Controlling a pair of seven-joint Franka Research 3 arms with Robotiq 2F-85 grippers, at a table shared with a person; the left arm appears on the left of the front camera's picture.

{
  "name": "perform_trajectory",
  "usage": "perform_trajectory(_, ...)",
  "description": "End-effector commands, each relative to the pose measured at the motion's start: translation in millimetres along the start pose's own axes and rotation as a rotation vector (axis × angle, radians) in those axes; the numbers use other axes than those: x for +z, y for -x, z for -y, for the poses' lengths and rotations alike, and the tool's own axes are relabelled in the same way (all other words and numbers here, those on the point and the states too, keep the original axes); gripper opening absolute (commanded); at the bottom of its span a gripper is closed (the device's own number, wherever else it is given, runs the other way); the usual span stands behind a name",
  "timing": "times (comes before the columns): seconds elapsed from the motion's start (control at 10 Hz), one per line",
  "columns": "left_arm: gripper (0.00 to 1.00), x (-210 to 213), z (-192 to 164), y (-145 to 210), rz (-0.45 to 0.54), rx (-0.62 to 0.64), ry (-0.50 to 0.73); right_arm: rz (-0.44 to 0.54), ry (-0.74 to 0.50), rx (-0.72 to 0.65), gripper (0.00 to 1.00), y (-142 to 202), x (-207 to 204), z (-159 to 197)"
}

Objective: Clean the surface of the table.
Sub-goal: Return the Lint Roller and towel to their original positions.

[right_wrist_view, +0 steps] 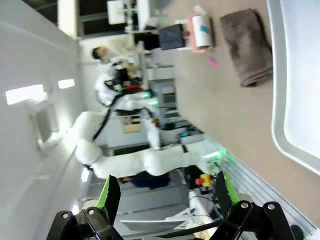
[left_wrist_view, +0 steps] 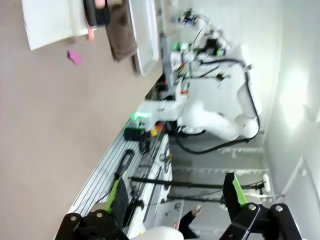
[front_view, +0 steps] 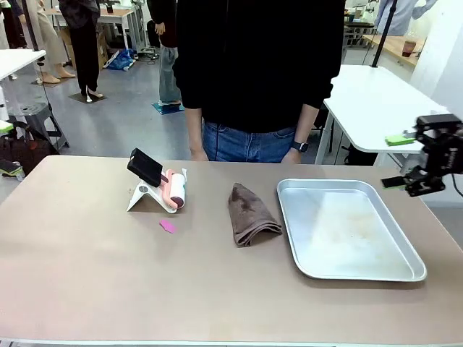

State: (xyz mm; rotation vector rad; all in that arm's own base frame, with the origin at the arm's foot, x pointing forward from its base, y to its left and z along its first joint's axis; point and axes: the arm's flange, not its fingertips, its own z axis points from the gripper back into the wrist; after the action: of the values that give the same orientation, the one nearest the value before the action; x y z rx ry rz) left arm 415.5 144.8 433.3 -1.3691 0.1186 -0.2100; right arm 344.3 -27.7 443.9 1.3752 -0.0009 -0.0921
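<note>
The right gripper (front_view: 396, 160) hangs off the right edge of the table (front_view: 87, 289), jaws spread and empty. To clean well, I judge it should reach left past the silver tray (front_view: 347, 267) to the folded brown cloth (front_view: 249, 213), pinch the fold's top, then wipe toward the pink scrap (front_view: 167, 226). Farther left stands a lint roller (front_view: 176, 189) in a white stand. The left wrist view adds the left gripper (left_wrist_view: 177, 192), fingers wide with nothing between, held off the table's left edge and well away from the cloth (left_wrist_view: 121, 32).
</note>
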Motion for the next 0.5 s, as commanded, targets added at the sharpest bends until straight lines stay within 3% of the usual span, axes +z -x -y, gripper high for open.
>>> perform_trajectory(0.0, 1.00, 3.1, -11.9, -1.8, 0.093, -0.026, 0.105, 0.001, -0.106, 0.001, 1.00, -8.1, 8.9, 18.5)
perform_trajectory(0.2, 1.00, 6.7, -19.8, -11.5, 0.151, 0.036, 0.139, 0.067, -0.090, 0.045, 1.00, -10.3, 5.7, 25.7)
perform_trajectory(0.4, 1.00, 11.3, -17.4, 1.4, 0.093, 0.008, 0.079, 0.017, -0.076, -0.017, 1.00, -0.7, 17.0, 20.3)
